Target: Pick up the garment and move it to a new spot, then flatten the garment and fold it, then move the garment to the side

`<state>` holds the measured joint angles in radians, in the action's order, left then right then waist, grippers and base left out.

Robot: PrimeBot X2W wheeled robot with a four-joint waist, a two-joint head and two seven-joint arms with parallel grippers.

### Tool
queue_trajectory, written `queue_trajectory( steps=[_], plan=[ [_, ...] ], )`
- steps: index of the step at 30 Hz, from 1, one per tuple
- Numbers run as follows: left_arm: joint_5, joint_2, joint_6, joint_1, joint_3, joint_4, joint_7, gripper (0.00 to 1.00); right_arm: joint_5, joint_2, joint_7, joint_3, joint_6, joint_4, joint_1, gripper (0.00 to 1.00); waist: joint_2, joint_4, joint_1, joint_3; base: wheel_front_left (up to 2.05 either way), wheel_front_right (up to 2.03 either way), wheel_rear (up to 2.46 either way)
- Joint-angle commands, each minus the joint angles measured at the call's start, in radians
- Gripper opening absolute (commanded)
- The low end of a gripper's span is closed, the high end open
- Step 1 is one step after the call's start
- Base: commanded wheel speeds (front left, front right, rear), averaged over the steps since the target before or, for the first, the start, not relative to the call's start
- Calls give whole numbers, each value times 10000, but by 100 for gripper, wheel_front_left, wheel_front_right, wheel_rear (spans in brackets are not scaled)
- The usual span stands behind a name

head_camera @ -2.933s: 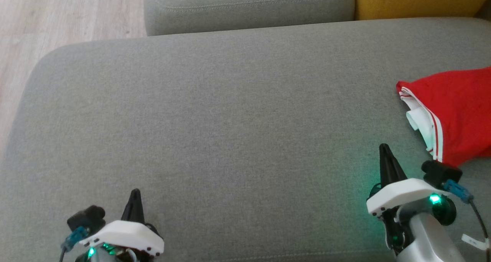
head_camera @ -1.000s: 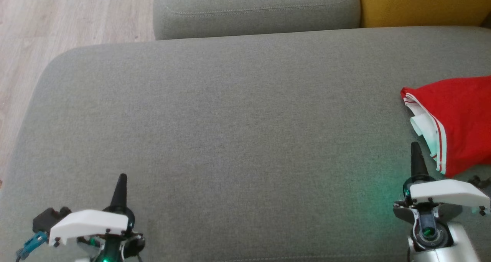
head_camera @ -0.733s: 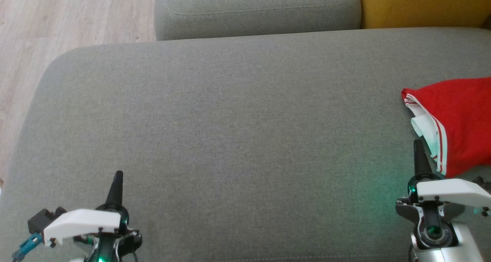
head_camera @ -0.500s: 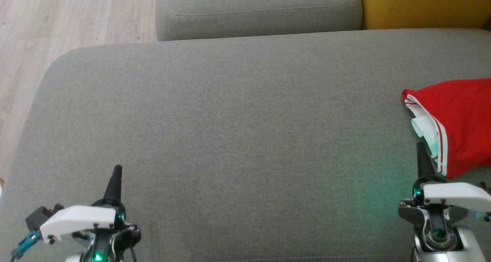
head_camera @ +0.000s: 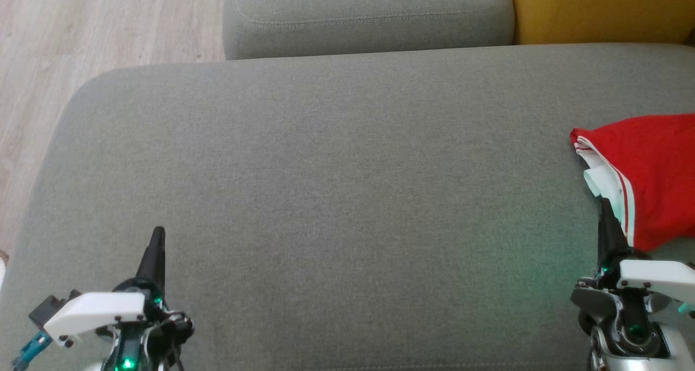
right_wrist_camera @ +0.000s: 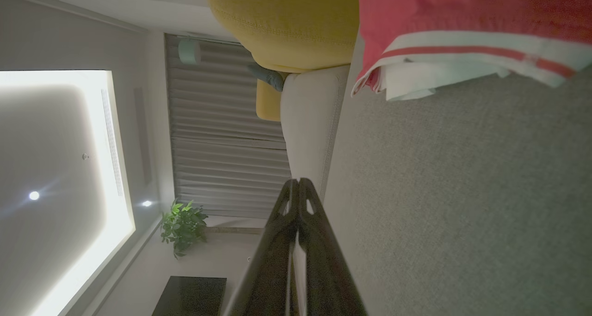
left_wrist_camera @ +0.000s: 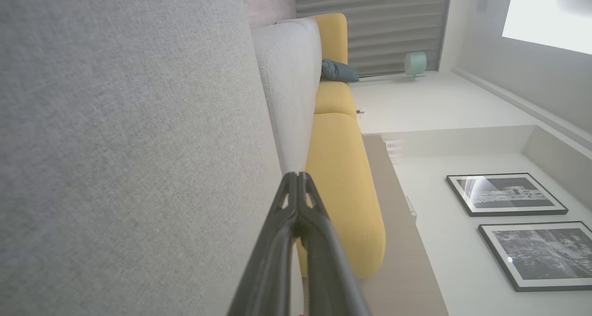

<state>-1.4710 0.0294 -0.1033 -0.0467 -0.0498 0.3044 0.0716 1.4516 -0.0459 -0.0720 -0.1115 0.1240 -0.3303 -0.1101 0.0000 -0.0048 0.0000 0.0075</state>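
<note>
The garment (head_camera: 651,170), a red jersey with white striped trim, lies folded at the right edge of the grey sofa cushion (head_camera: 336,186). In the right wrist view the garment (right_wrist_camera: 462,24) sits along the top, its white trim facing the fingers. My right gripper (head_camera: 604,203) is shut and empty, its tip just beside the garment's near white edge. My left gripper (head_camera: 157,232) is shut and empty at the lower left, far from the garment. The wrist views show the left gripper (left_wrist_camera: 297,176) and the right gripper (right_wrist_camera: 296,182) with their fingers pressed together.
A grey back cushion (head_camera: 369,18) and a yellow cushion (head_camera: 597,10) stand behind the seat. Wooden floor (head_camera: 81,39) lies off the cushion's left edge. The broad middle of the seat carries nothing.
Both arms have risen a little, the left drifting left and the right drifting right. The garment has not moved on the cushion.
</note>
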Motion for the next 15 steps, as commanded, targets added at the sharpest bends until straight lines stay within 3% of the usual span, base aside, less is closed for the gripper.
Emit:
queue_trajectory(
  steps=[1,15],
  plan=[
    [-242,188,-100,-564,-414,-418,102,0,298,-43,-108,119,62,458,-150,0,0,5,0,-4,0,0,0],
    [-1378,208,-274,-614,-639,-589,415,0,1569,-43,-413,-24,67,855,22,0,0,48,0,-44,0,0,0]
  ],
)
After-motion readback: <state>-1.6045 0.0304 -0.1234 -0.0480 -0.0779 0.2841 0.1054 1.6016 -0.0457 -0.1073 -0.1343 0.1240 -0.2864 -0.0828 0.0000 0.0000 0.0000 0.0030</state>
